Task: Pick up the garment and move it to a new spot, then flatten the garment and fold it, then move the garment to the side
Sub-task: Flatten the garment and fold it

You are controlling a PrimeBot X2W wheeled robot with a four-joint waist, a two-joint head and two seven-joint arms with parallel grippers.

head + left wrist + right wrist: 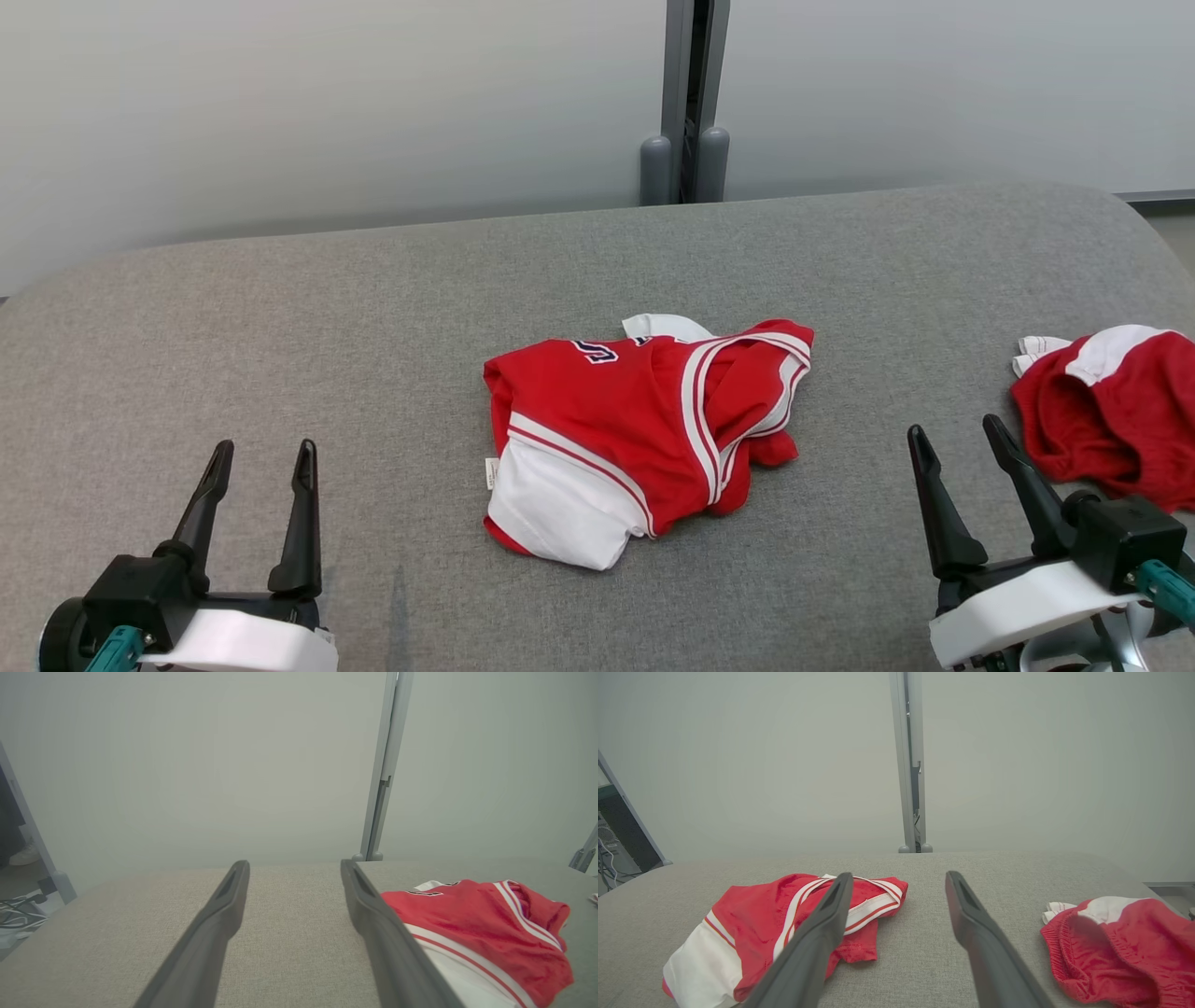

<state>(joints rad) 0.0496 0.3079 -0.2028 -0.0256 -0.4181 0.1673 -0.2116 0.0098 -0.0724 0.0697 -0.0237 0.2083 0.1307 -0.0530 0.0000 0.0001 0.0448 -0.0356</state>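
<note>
A crumpled red garment [644, 429] with white panels and striped trim lies bunched near the middle of the grey padded table [373, 317]. It also appears at the right of the left wrist view as the garment [476, 924], and at the left of the right wrist view as the garment [756, 914]. My left gripper [264, 457] stands open at the lower left, well short of the cloth, its jaws apart over bare fabric [294, 868]. At the lower right my right gripper [957, 434] is open too, holding nothing [899, 879].
A second red and white piece of clothing [1116, 411] lies bunched at the table's right edge, close to my right gripper, and shows as clothing [1120, 942] in the right wrist view. A grey post [686, 103] stands behind the table against pale wall panels.
</note>
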